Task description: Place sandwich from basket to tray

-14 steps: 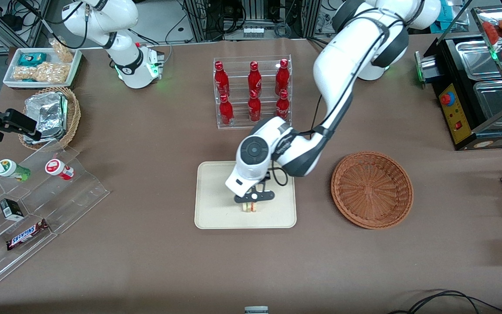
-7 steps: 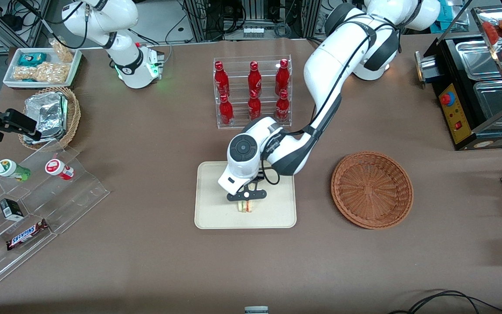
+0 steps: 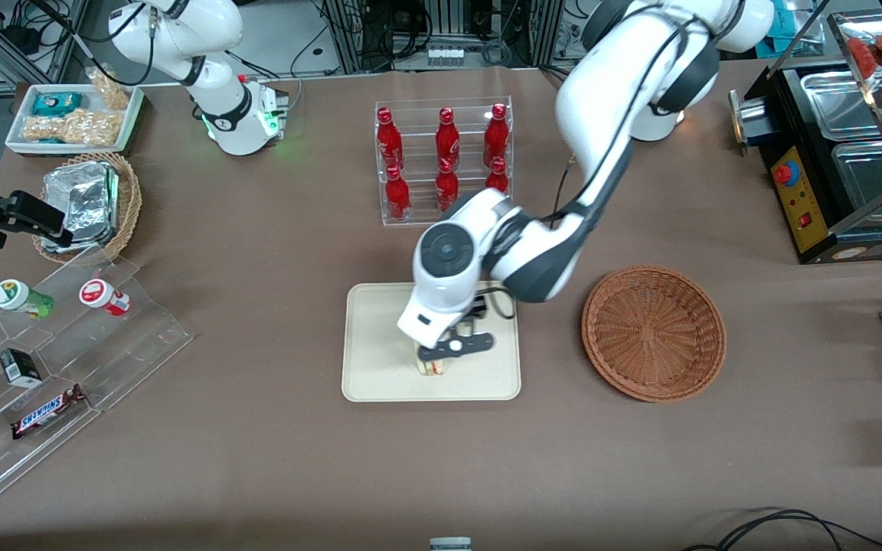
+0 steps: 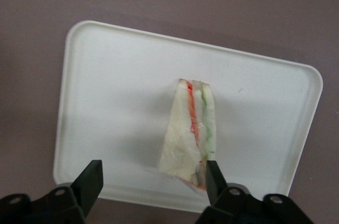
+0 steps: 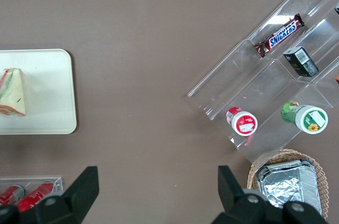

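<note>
1. My end effector hangs above the tray, fingers spread wide, gripping nothing.
2. The sandwich lies released on the tray, the basket at its three o'clock.

The white left arm bends down from its base with the wrist pointing at the table. Its black two-finger gripper hangs well above the surface, fingers spread wide apart.
</note>
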Available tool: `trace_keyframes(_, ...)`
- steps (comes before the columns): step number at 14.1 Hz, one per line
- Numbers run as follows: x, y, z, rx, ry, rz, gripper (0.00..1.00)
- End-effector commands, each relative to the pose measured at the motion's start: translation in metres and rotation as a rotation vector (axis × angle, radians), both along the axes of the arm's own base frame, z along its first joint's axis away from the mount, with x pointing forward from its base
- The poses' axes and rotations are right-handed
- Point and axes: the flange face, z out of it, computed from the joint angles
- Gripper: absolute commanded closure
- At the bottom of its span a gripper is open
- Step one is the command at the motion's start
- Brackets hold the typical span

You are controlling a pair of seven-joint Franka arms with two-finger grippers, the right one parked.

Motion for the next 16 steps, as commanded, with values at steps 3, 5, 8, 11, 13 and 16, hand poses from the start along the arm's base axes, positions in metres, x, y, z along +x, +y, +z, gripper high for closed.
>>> trace_keyframes(3, 0.003, 0.08, 0.093, 0.069, 0.048, 0.105, 0.0)
trace_keyframes(5, 0.013, 0.127, 0.107, 0.103, 0.084, 0.155, 0.0)
trace_keyframes(8, 0.003, 0.179, 0.098, 0.14, 0.114, 0.094, 0.0)
trace_keyframes(11, -0.02, 0.246, 0.102, 0.143, 0.097, 0.016, 0.0)
trace_keyframes(13, -0.031, 0.286, 0.117, 0.147, 0.105, -0.051, 0.0)
trace_keyframes(16, -0.036, 0.341, 0.143, 0.145, 0.129, -0.129, 0.0)
